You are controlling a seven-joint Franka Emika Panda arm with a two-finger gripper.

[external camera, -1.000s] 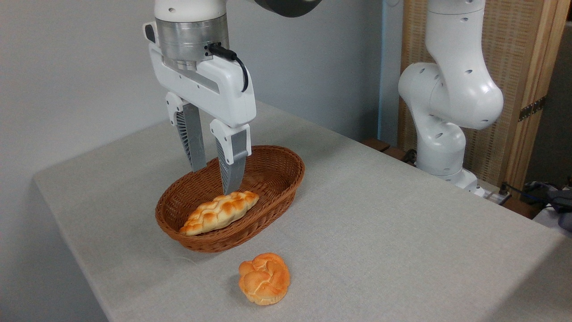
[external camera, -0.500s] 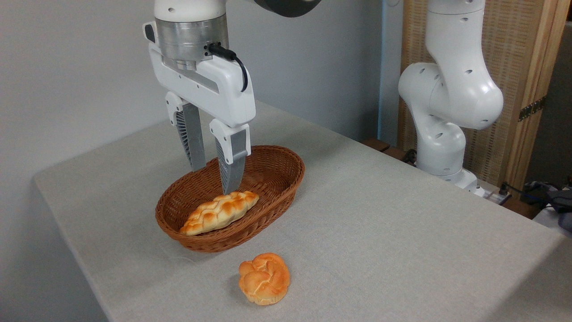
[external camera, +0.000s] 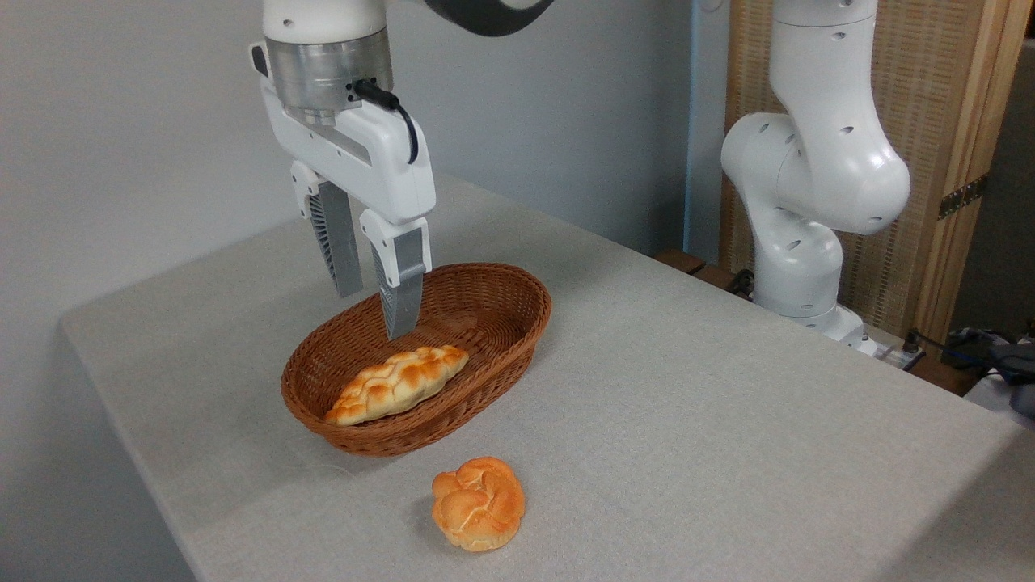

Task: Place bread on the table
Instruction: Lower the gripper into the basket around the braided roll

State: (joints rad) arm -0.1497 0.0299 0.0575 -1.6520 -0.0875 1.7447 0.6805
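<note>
In the basket [external camera: 493, 323] lies the bread [external camera: 398, 384]; above it hangs the gripper [external camera: 373, 311], fingers spread, empty.

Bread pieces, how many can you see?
2. The braided loaf lies inside the wicker basket, below the open gripper. The round knotted roll sits on the table in front of the basket. None seems hidden.

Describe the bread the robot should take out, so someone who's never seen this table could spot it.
On the grey-clothed table sits a brown oval wicker basket. The bread lies inside it, below the gripper. It is long and braided with pale tapered ends, unlike the round knotted roll on the cloth.
</note>
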